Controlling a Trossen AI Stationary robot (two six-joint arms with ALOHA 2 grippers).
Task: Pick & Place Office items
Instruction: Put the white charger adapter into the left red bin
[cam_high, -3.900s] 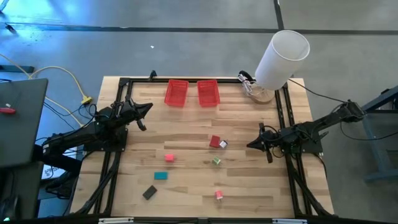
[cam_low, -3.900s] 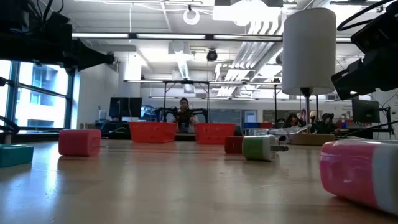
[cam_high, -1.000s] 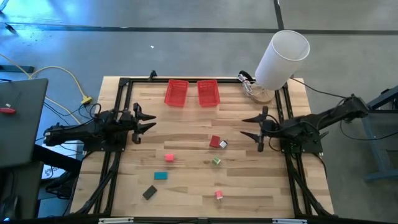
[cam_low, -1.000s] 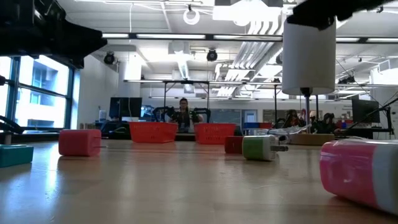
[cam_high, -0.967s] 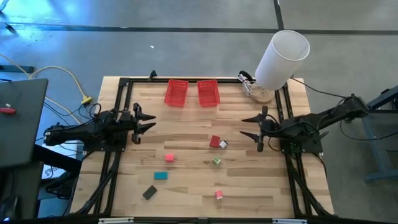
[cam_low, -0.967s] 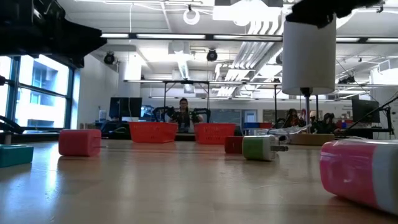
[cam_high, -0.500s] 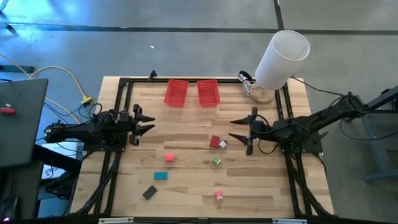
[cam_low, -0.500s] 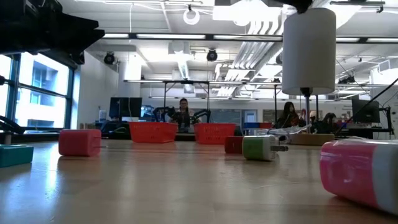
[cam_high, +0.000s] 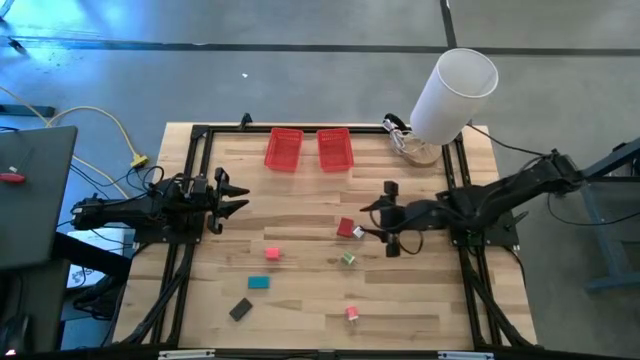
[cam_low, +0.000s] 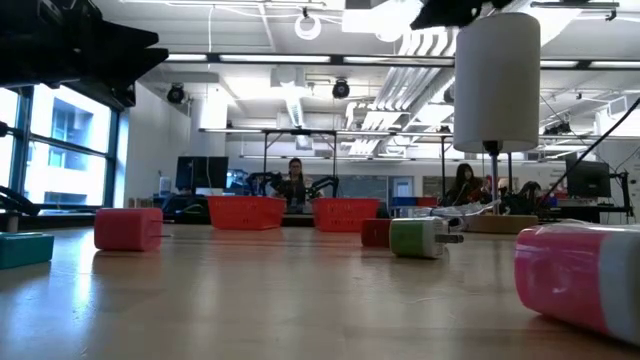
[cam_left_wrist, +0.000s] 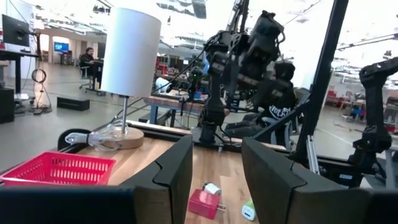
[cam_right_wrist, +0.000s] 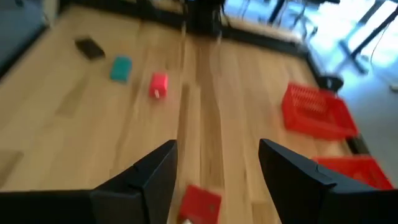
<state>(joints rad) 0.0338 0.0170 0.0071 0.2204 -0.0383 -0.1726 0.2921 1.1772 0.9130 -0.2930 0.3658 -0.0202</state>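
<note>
The wooden worktop (cam_high: 300, 290) is big and smooth. The right arm's fingers (cam_high: 388, 218) are spread apart, holding nothing. The little red block (cam_high: 346, 227) sits mid-worktop, just beside them toward the left arm. It looks boxy and hard. The left arm's fingers (cam_high: 228, 196), also apart, wait far off.

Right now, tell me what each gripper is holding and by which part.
Nothing is held. The right gripper hangs open just beside the red block, not touching it. The left gripper waits open at the table's left side.
</note>
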